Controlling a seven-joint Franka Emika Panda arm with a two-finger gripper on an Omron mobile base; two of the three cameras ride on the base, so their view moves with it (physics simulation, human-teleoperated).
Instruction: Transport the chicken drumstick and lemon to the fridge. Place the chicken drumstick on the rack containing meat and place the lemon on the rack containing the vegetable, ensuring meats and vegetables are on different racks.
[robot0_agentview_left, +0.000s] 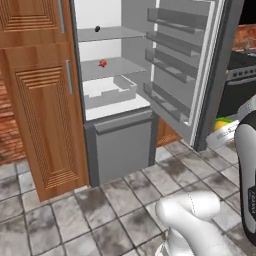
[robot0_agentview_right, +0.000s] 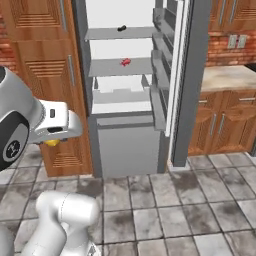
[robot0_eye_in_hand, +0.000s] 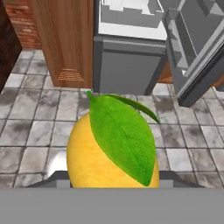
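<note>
Carrying the lemon (robot0_eye_in_hand: 111, 151) in the hand (robot0_eye_in_hand: 112, 186), gripping it low at the sides to keep it steady on the way to the open fridge (robot0_agentview_left: 120, 100); bright yellow, green leaf on top, hanging over the tiled floor (robot0_eye_in_hand: 30, 135), short of the shelves

We have two base cameras behind the arm, left and right, both facing forward and down at the open fridge (robot0_agentview_left: 120, 80) from some way back. They share its shelves, open door and the tiled floor (robot0_agentview_right: 190, 200). The hand camera looks along the gripper toward the fridge base, with the lemon (robot0_eye_in_hand: 111, 151) very close.
</note>
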